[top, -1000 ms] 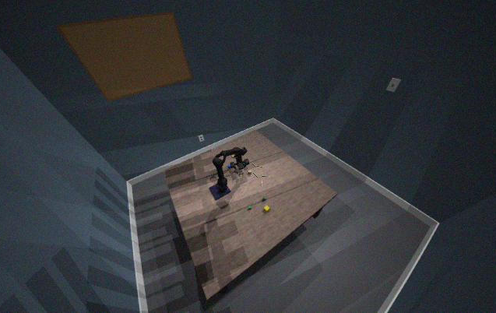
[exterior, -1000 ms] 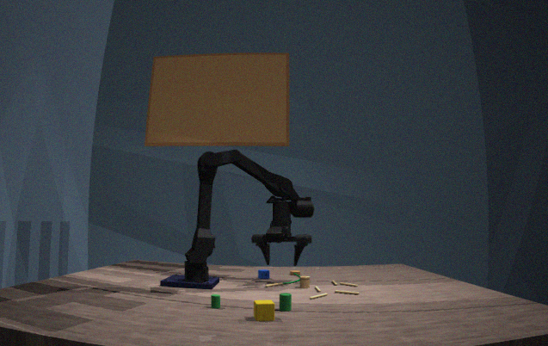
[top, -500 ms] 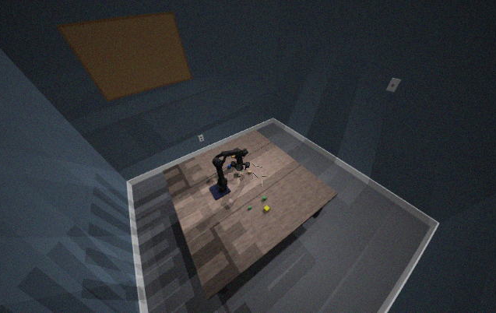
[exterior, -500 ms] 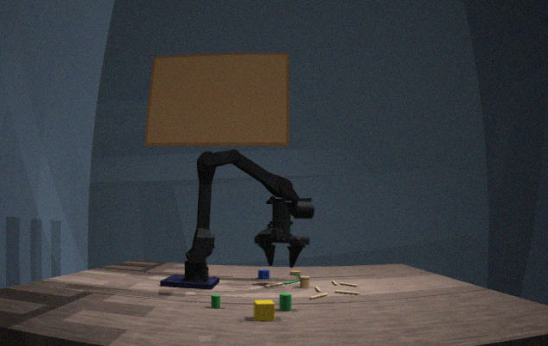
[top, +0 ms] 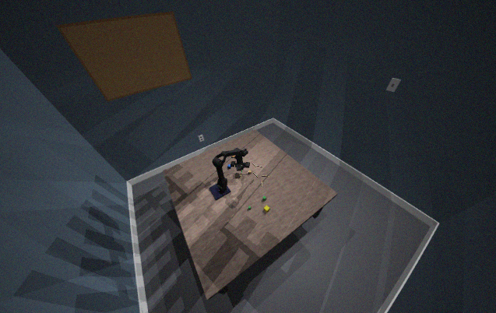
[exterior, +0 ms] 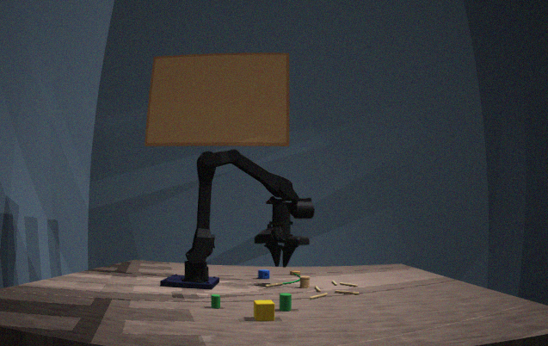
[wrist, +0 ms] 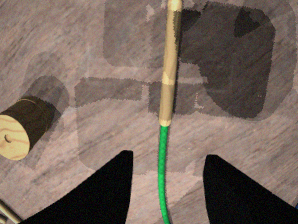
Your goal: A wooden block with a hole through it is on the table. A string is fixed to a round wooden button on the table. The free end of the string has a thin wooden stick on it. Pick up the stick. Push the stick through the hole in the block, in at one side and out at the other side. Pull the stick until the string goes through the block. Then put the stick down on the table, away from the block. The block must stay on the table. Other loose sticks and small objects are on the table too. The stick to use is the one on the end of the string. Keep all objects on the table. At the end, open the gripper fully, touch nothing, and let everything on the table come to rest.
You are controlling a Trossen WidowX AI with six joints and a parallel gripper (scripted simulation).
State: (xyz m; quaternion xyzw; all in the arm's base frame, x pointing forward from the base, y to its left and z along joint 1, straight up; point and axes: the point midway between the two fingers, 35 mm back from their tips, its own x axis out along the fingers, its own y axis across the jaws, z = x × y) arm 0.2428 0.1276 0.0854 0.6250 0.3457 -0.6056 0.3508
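The thin wooden stick (wrist: 169, 63) (exterior: 274, 284) lies flat on the table, with the green string (wrist: 161, 183) (exterior: 288, 282) joined to its near end. The string runs to the round wooden button (exterior: 295, 273). The wooden block (wrist: 20, 128) (exterior: 304, 281), a short cylinder with a small hole in its end face, stands left of the stick in the wrist view. My gripper (wrist: 169, 163) (exterior: 282, 263) (top: 240, 168) hangs above the table over the string, just behind the stick. Its fingers are narrowed but apart, and nothing is between them.
Several loose sticks (exterior: 318, 295) (exterior: 347, 292) (exterior: 348, 284) lie right of the block. A small blue block (exterior: 263, 274) sits behind the stick. Two green cylinders (exterior: 215, 300) (exterior: 285, 301) and a yellow cube (exterior: 264, 310) stand nearer the front. The arm's base (exterior: 189, 281) is at the left.
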